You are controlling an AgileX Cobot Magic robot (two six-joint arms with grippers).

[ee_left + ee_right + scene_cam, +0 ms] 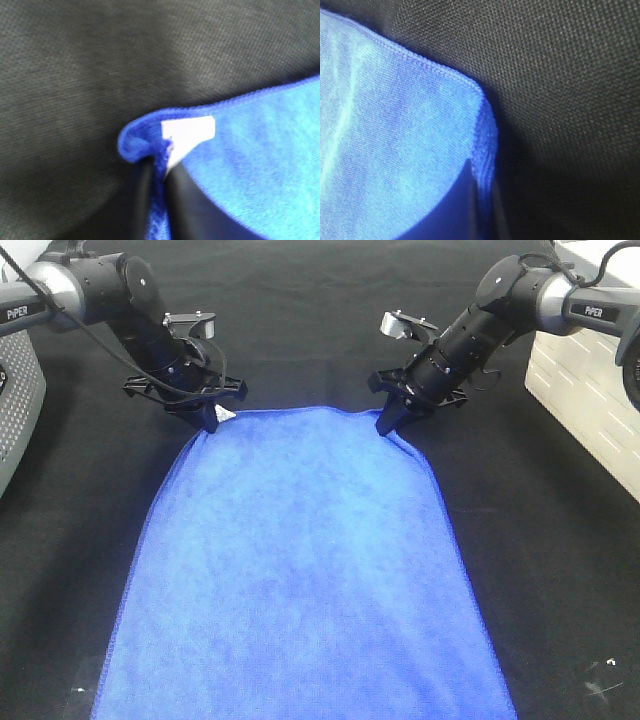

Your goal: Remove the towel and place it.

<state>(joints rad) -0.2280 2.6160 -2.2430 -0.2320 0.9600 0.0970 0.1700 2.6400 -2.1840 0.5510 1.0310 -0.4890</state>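
Royal-blue microfibre fills most of the high view: the towel (pixel 300 580) is spread flat over the black table cloth (pixel 300 330), its near end cut off by the frame and its far edge drawn narrower between the two arms. Each far corner of the towel is met by a gripper.

At the towel's far left corner the left gripper (pixel 213 415) is lowered, and a small white tag (pixel 226 414) is seen right at its tips. In the left wrist view the corner (pixel 137 142) is bunched into a fold — pinched between two dark fingers (pixel 142 200) that are closed with only a thin strip of blue fabric between them. The tag (pixel 187 132) lies just beside that fold, on top of the blue cloth.

At the towel's far right corner the right gripper (pixel 390 420) is tilted down onto the hem. In the right wrist view the stitched edge (pixel 485 145) is curled upward and is held between two dark fingers (pixel 462 210) — these too are nearly together, with only the rolled hem between them.

Beyond the towel's left side a grey mesh-fronted box (pixel 15 400) is partly seen, and beyond its right side a white slotted crate (pixel 585 390) stands on the black cloth, well apart from the towel.
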